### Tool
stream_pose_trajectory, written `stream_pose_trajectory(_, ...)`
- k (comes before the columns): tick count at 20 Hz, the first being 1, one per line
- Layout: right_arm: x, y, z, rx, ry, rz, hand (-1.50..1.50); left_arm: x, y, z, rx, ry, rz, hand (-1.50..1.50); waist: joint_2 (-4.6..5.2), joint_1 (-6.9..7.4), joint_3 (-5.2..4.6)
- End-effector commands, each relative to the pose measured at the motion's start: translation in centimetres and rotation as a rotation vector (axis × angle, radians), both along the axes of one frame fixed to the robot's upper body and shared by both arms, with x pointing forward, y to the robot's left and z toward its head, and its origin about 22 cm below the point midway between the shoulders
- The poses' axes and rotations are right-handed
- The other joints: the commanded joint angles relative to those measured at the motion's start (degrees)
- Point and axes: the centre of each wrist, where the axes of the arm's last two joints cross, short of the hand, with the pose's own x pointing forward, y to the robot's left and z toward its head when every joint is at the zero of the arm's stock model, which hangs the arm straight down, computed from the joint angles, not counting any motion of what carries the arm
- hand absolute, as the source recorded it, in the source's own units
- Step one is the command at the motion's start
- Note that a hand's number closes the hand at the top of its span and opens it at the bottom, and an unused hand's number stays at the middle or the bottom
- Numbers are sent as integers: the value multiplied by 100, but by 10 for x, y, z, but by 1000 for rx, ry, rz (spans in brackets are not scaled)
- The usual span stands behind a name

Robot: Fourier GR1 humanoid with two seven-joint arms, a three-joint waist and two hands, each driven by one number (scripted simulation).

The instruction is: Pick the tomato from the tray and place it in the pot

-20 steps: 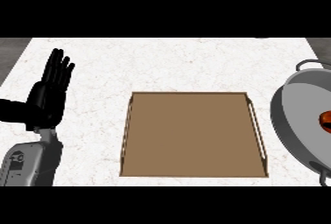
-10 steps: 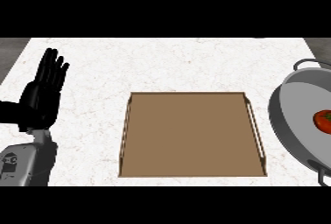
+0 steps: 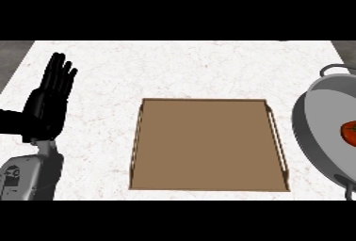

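1. My left forearm, grey, comes in at lower-left corner of head view, over the white marbled counter (image 3: 208, 66).

2. My left hand (image 3: 47, 106), black, just above the forearm at the view's left edge. Fingers straight, pointing up and away, slightly spread; hand flat and wide, holding nothing. Resting, well apart from the tray.

3. My right hand: doesn't show anywhere in view.

4. Tray (image 3: 208, 143), brown, rectangular, low rim, slim handles along left and right sides. Sits ctr of counter, nearer edge close to bottom of view. Nothing lies on it.

5. Pot (image 3: 316, 127), grey metal, round, at right edge, partly cut off by frame. One handle shows at upper right, another at lower right. Just beside tray's right side, not touching as far as I can tell.

6. Tomato (image 3: 348, 133), red, inside pot, half cut by right edge.

7. Far end: counter's back edge, darker grey floor at both upper corners.
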Motion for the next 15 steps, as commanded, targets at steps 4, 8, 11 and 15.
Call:
stream_pose_trajectory(4,-47,-35,17,35,-61,-52,-150,5,9,1,17,-11,3,0,23,17,13)
stream_pose_trajectory(8,-63,-39,6,34,-52,-85,-150,5,-5,3,1,-10,-9,0,32,50,29)
stream_pose_trajectory(11,-76,-47,18,24,-40,-79,-150,-1,2,1,-21,0,-20,0,24,69,36)
stream_pose_trajectory(15,-76,-48,23,17,-50,-98,-150,6,-9,7,4,-17,-11,0,46,73,50)
